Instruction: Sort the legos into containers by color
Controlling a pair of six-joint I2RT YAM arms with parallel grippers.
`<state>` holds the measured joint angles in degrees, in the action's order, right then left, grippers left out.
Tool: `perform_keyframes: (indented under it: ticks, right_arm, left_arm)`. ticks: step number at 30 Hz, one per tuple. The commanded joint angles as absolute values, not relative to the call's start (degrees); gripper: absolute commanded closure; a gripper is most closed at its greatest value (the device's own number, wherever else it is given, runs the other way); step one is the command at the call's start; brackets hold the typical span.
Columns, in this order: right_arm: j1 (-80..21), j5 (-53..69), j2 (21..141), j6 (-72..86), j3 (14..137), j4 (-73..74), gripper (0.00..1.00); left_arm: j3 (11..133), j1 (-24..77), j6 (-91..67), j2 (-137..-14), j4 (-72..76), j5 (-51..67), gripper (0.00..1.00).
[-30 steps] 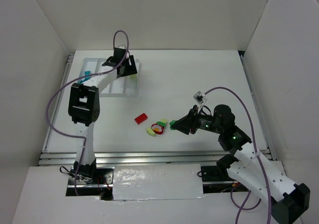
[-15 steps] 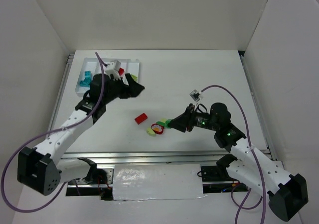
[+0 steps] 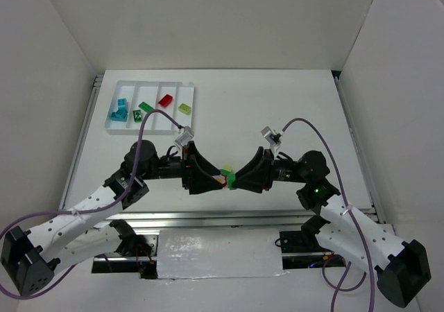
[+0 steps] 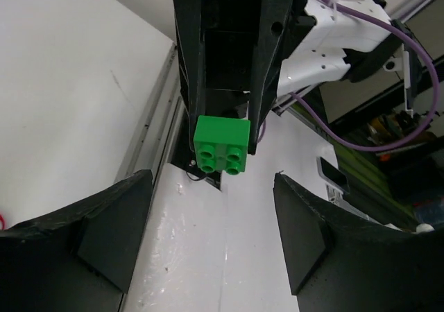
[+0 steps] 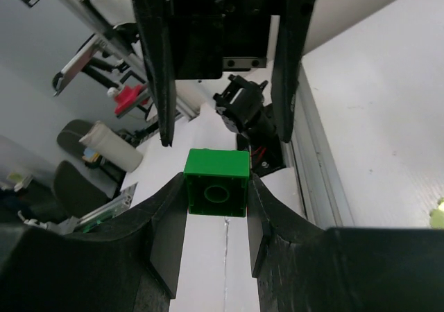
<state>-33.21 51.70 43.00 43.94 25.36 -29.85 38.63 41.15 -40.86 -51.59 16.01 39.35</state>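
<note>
top view: my two arms meet nose to nose high over the white desk point(image 3: 291, 111), near its front edge. the right end effector point(image 3: 234, 178) is clamped on a green lego point(image 3: 229, 179). the left end effector point(image 3: 212, 177) faces it from the left with its jaws spread and the brick at its mouth. loose legos point(image 3: 222, 179) lie under the meeting point, mostly hidden. the white tray point(image 3: 152, 84) sits well apart at the far left, on the left arm's side. its four compartments hold, left to right, a teal brick point(image 3: 119, 111), a green brick point(image 3: 145, 107), a red brick point(image 3: 165, 100) and a yellow-green brick point(image 3: 184, 108).

left wrist view: the green lego shows four studs toward this camera, pinched on its two sides by the right arm's black fingers point(image 4: 191, 62). my own left fingers point(image 4: 104, 229) stand wide on either side, not touching it.

right wrist view: the brick's hollow underside faces the camera, squeezed between the right fingers point(image 5: 166, 222). the left arm's fingers point(image 5: 156, 48) stand apart beyond it.

my read: this is a handover to the left arm, which is nearer the tray. the brick lies straight ahead of the left jaws and looks square-faced, with no long axis to favour. both pairs of fingers seem to close along the same line, so the left may pinch the right's fingers rather than the brick.
</note>
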Motion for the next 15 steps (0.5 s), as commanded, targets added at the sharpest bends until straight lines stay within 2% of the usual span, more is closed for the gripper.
perform_keyframes:
  ticks: [1, 9, 15]
  right_arm:
    - [-35.15, 54.06, 42.54, 44.48, 25.75, -34.9, 1.0]
    - [-36.83, 52.91, 41.92, 42.19, 27.16, -31.29, 1.0]
    - [-37.18, 51.24, 41.92, 41.22, 27.6, -30.06, 1.0]
  left_arm:
    - [37.97, 42.53, -44.2, -51.42, 24.59, 41.66, 0.18]
    - [40.34, 46.23, -42.63, -53.88, 23.9, 39.29, 0.25]
    - [40.34, 46.84, -43.77, -54.93, 25.75, 39.55, 0.37]
